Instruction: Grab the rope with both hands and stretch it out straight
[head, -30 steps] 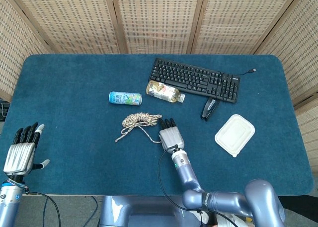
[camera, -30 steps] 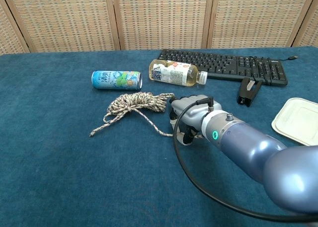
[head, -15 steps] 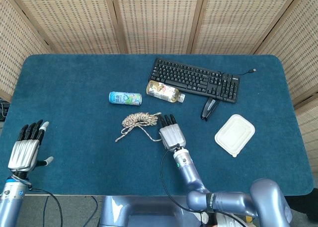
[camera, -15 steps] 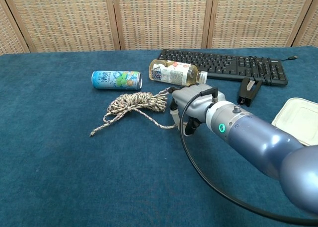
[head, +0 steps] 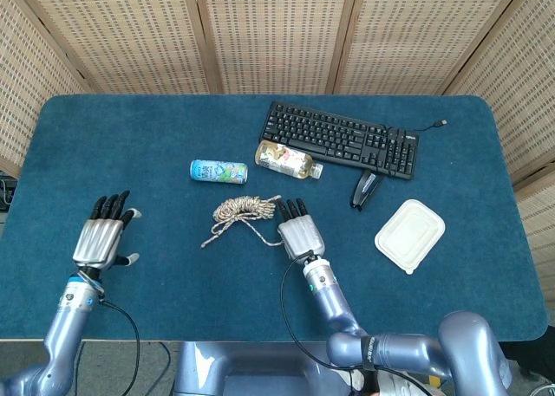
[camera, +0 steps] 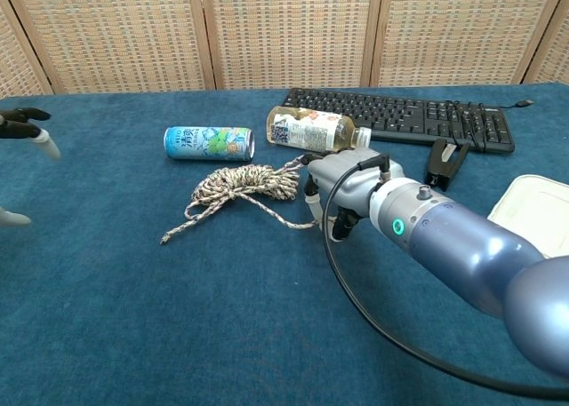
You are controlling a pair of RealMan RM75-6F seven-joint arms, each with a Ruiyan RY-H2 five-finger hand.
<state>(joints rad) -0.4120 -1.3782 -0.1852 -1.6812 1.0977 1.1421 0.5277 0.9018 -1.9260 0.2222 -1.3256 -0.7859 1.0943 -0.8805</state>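
Note:
The beige rope [head: 247,209] lies in a loose coil mid-table, one frayed tail [head: 209,240] trailing left. A second strand [camera: 283,212] runs right and ends under my right hand [head: 299,233]. That hand lies palm down beside the coil, its fingers stretched toward it. In the chest view my right hand [camera: 345,191] covers the strand's end, and grips it between thumb and fingers. My left hand [head: 106,237] hovers well left of the rope, fingers spread and holding nothing. Only its fingertips [camera: 21,120] show at the chest view's left edge.
A blue can [head: 218,172] and a tea bottle [head: 284,160] lie just behind the coil. Further back sits a black keyboard [head: 342,138]. A black stapler [head: 365,191] and a white lidded container [head: 409,234] are to the right. The blue tabletop [head: 147,136] is ringed by wicker screens.
My left hand has moved from the table's near left corner forward and right, toward the rope. My right hand slid slightly forward to the coil a second ago and has held still since.

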